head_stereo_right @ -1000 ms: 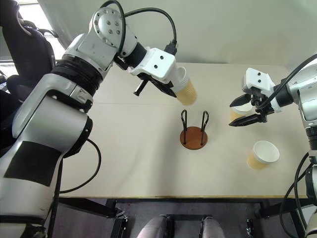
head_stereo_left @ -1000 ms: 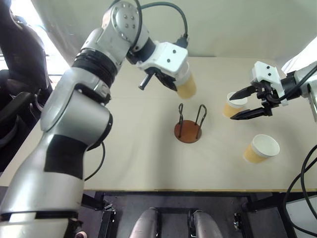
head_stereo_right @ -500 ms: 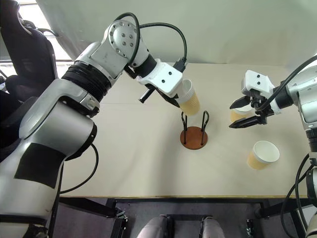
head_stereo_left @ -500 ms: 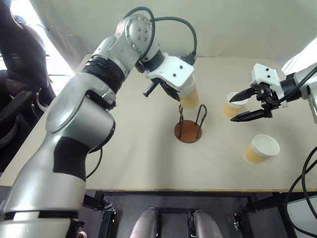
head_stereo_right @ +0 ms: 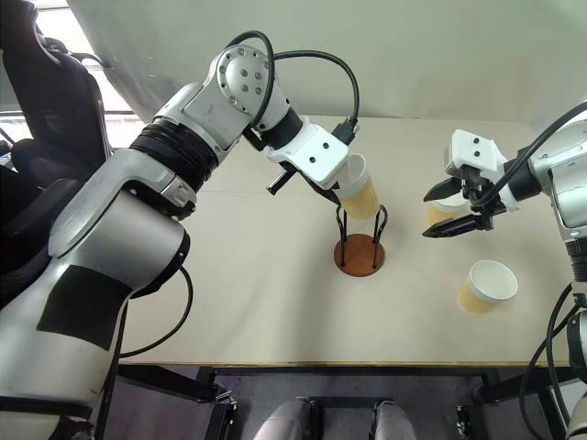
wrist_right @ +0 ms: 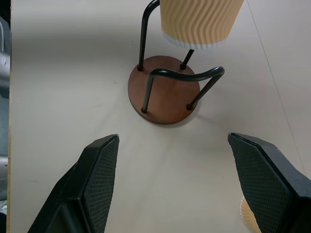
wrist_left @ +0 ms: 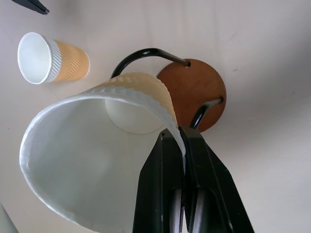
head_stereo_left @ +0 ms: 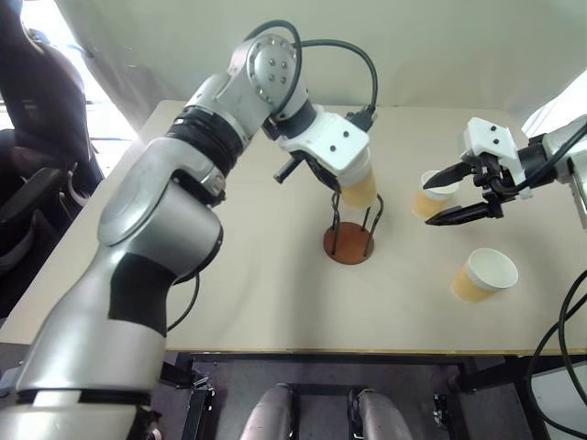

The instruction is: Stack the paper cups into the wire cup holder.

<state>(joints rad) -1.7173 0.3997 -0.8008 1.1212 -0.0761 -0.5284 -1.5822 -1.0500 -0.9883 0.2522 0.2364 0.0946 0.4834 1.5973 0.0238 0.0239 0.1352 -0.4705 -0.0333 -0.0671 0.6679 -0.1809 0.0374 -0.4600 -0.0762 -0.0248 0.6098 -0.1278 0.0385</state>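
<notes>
My left gripper [wrist_left: 183, 145] has its two black fingers pinched together on the rim wall of one paper cup [head_stereo_right: 359, 189], one finger inside and one outside. I hold it by the lip so the tapered body hangs free, base first, tilted toward the wire cup holder [head_stereo_right: 359, 246]. In the right wrist view the cup's bottom sits just above the tops of the two wire loops, not yet between them, and the reddish disc base below is bare.

My right gripper [head_stereo_left: 463, 192] stands part open and grips nothing, its fingers bracketing the air just beside a second upright cup [head_stereo_left: 431, 194] to the right of the holder. I judge it is parked there so that this cup is the next pick without crowding the left arm.

A third cup [head_stereo_right: 486, 286] stands nearer to me on the right, well apart from the holder.

The table [head_stereo_left: 248, 302] is bare on the left and in front of the holder, so the left arm has room to descend. The tight spot is the gap between the loops: the cup's tilt may catch a wire on the way down.
</notes>
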